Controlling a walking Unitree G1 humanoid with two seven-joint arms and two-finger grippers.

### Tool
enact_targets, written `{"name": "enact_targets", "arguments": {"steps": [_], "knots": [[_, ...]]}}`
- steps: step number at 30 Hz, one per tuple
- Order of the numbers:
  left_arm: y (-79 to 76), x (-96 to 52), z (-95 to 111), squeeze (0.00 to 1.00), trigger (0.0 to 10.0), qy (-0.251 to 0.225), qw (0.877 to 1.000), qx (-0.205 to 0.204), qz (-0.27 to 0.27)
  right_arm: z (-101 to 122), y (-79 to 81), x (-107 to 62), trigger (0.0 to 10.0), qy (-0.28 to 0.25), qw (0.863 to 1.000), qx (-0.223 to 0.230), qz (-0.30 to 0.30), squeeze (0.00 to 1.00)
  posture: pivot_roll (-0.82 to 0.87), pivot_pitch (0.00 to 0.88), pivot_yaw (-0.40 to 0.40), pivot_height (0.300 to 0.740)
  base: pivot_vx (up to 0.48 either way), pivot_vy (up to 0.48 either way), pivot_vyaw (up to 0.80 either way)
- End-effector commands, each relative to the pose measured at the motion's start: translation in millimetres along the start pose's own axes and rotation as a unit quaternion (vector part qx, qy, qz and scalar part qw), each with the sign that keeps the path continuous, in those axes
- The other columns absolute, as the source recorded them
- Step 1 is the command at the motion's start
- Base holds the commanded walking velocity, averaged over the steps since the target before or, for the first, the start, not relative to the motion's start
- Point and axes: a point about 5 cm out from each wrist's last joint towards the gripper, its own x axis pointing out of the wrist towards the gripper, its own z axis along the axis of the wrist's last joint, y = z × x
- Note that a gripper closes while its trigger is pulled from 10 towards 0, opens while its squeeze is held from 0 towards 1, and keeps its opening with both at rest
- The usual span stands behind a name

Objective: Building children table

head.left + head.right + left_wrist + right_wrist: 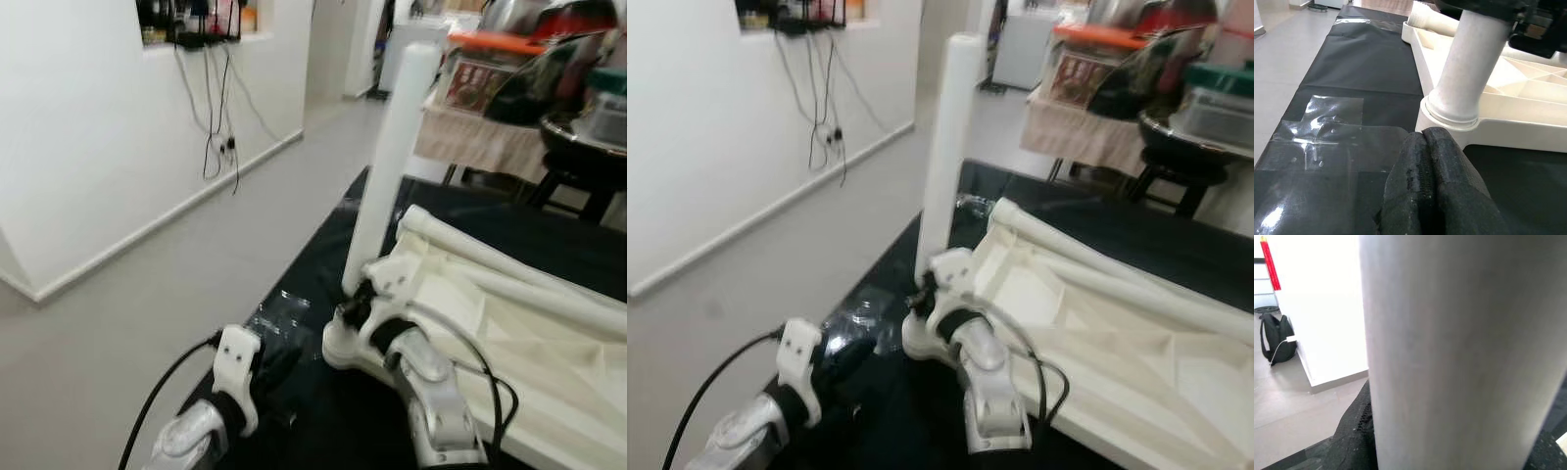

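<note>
the left gripper [1425, 147] hovers low over the black mat [323, 411], just left of the upturned white tabletop [529, 343], its two black fingers [1442, 181] pressed together with nothing between them. beside it on the mat lies one patch of clear tape [1327, 132]. the tabletop lies underside up on the mat, its ribs showing. one white leg [392, 162] stands upright in the round socket [1449, 120] at the tabletop's near left corner; two more white legs [509, 269] lie flat across the tabletop, side by side. the right gripper [358, 299] is closed around the lower part of the upright leg, just above the socket, one black finger on each side of it in the right wrist view. beyond the tabletop, to the right, stands one counter [480, 137] draped in cloth and piled with household things, and to the left of the mat is bare grey floor [196, 255] up to a white wall [88, 127] with hanging cables [220, 108]
</note>
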Motion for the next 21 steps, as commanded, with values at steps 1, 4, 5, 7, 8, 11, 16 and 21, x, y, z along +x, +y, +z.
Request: {"name": "enact_targets", "arguments": {"steps": [1, 4, 5, 7, 8, 11, 16, 21], "knots": [[0.0, 1.4, -1.4, 0.00, 10.0, 0.008, 1.000, -0.003, -0.010, -27.9, -9.8, -6.6, 0.0, 0.077, 0.997, -0.013, -0.016, 0.00, 0.00, 0.000, -0.078, 0.740, 0.000, 0.000, 0.00], [0.3, 1.4, -1.5, 0.00, 10.0, 0.007, 1.000, -0.001, -0.008, -29.8, -8.3, -4.8, 0.0, 0.083, 0.996, -0.008, -0.012, 0.00, 0.00, 0.000, -0.064, 0.740, 0.000, 0.000, 0.00], [0.8, 1.2, -1.4, 0.00, 10.0, 0.007, 1.000, 0.001, -0.004, -28.9, -6.9, -4.5, 4.3, 0.085, 0.996, -0.009, -0.012, 0.00, 0.00, 0.000, -0.062, 0.740, 0.000, 0.000, 0.00], [0.8, 1.2, -1.4, 0.00, 10.0, 0.007, 1.000, 0.001, -0.004, -28.9, -6.9, -4.5, 4.3, 0.085, 0.996, -0.009, -0.012, 0.00, 0.00, 0.000, -0.062, 0.740, 0.000, 0.000, 0.00], [1.3, 1.1, -1.4, 0.00, 10.0, 0.007, 1.000, 0.002, -0.002, -27.1, -4.6, -3.4, 10.0, 0.083, 0.996, 0.001, 0.007, 0.51, 0.00, 0.000, -0.060, 0.740, 0.000, 0.000, 0.00], [1.6, 1.2, -1.5, 0.00, 10.0, 0.008, 1.000, 0.002, -0.001, -22.8, -1.0, -1.8, 10.0, 0.082, 0.996, 0.013, 0.024, 1.00, 0.00, 0.000, -0.059, 0.740, 0.000, 0.000, 0.00], [1.6, 1.8, -2.3, 0.00, 10.0, 0.010, 1.000, 0.000, -0.003, -1.9, 4.6, 9.0, 10.0, 0.027, 0.984, 0.043, 0.169, 0.96, 0.01, 0.000, -0.053, 0.740, 0.000, 0.000, 0.00], [0.6, 2.5, -3.7, 0.00, 10.0, 0.011, 1.000, 0.001, -0.004, 14.8, -17.7, 13.0, 10.0, 0.006, 0.905, 0.034, 0.424, 0.00, 0.04, 0.000, -0.062, 0.740, 0.000, 0.000, 0.00]]}}
